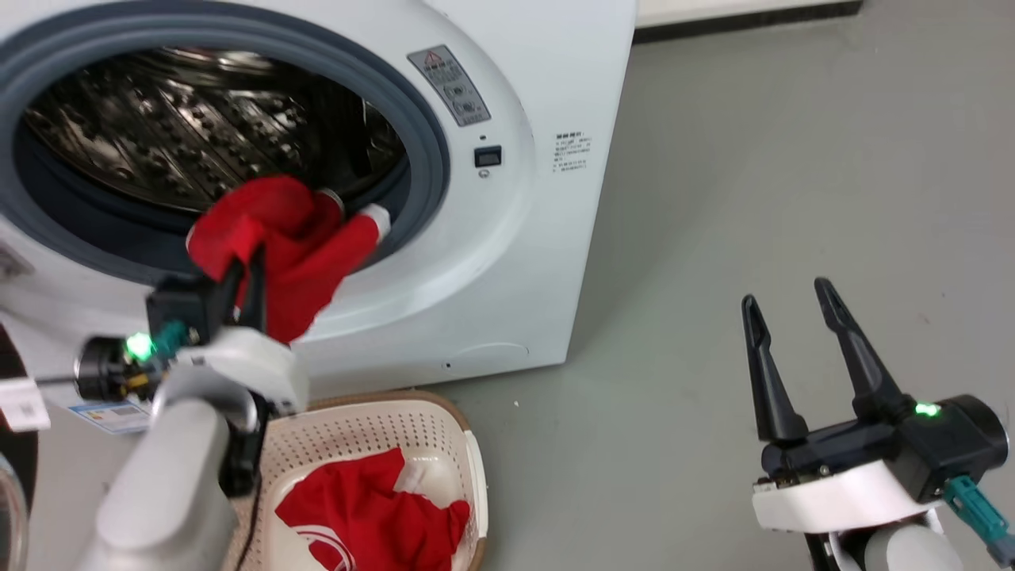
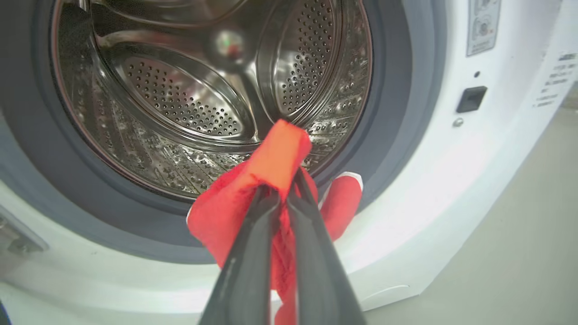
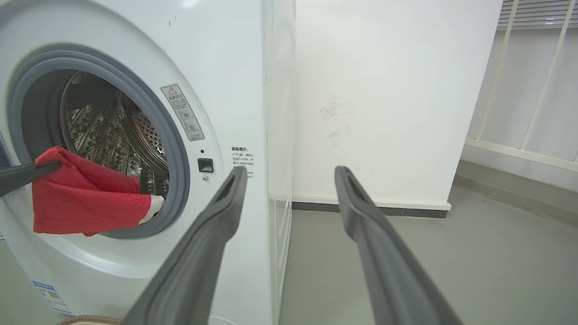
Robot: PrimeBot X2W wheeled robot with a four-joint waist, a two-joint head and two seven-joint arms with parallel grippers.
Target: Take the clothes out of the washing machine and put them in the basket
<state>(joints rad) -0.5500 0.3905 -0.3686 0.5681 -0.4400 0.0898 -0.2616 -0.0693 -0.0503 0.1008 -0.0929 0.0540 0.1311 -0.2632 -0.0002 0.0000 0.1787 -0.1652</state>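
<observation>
Grey floor (image 1: 793,159) spreads out to my right and a white wall (image 3: 384,90) stands beyond the washer (image 1: 507,262), whose front takes up the left of the head view. Its round mouth is ringed by a grey seal (image 1: 434,151). The perforated steel drum (image 1: 158,135) shines behind it, and a warning sticker (image 1: 450,86) sits up to the right of the ring.

My left gripper (image 1: 247,262) is up at the lower part of that mouth, its 2 fingers pinched close together on a fold of a red garment (image 1: 301,238). In the left wrist view the cloth bulges up past the fingertips and hangs down on either side of them. The garment is at the lip of the opening, in front of the drum, draping over the seal and the white front below. 1 white-edged end of it reaches to the right and touches the seal's lower right curve.

Below the mouth, on the floor just beside the washer's foot, sits the basket (image 1: 446,411), partly hidden by my left forearm. A second garment (image 1: 373,507) — red with white bands — lies crumpled inside it.

My right gripper (image 1: 787,291) is low at the right, well apart from the washer, over bare floor. Its 2 fingers stand wide apart with nothing between them, pointing toward the washer's right corner and the wall.
</observation>
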